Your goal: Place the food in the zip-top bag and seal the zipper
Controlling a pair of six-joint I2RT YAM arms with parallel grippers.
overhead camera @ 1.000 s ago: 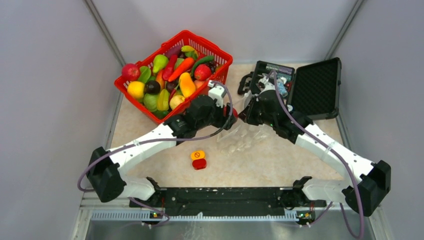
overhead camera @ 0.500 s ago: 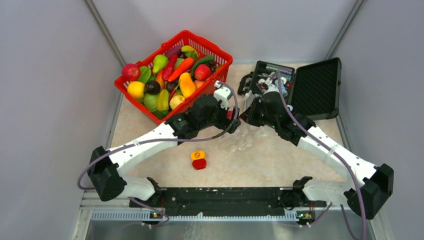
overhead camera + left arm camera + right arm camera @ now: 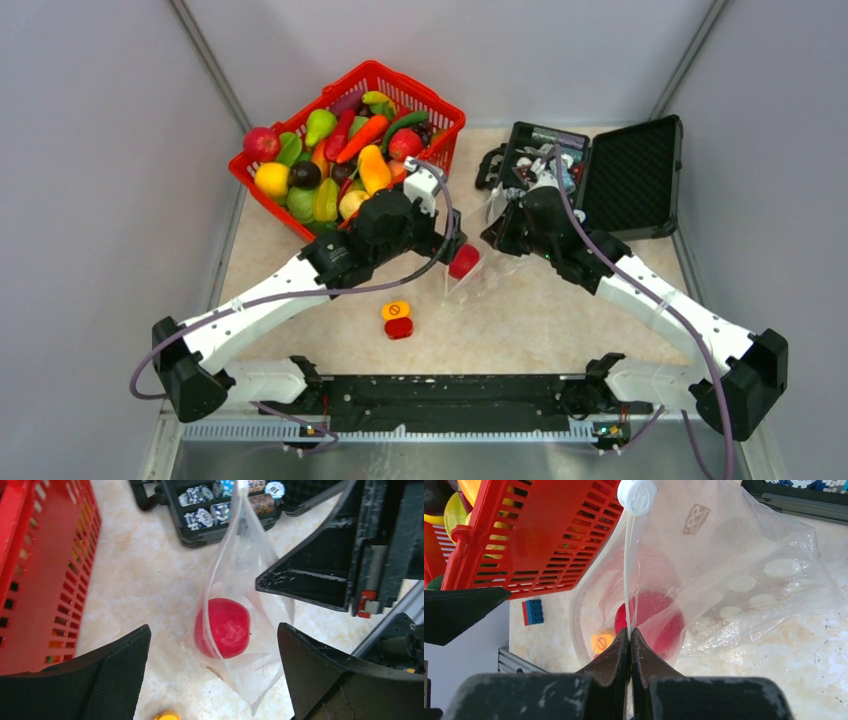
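The clear zip-top bag hangs open from my right gripper, with its lower part resting on the table. A red toy fruit lies inside it, also seen in the left wrist view and the right wrist view. In the right wrist view my right gripper is shut on the whitish zipper, below the white slider. My left gripper is open and empty, just above and left of the bag. More food fills the red basket.
The open black case with poker chips stands at the back right, close behind the bag. An orange-and-red button block lies in front of the bag. A blue-and-red brick lies by the basket.
My left gripper has drawn back to the left from the bag mouth and is now open. The red fruit now lies inside the bag. My right gripper still holds the bag.
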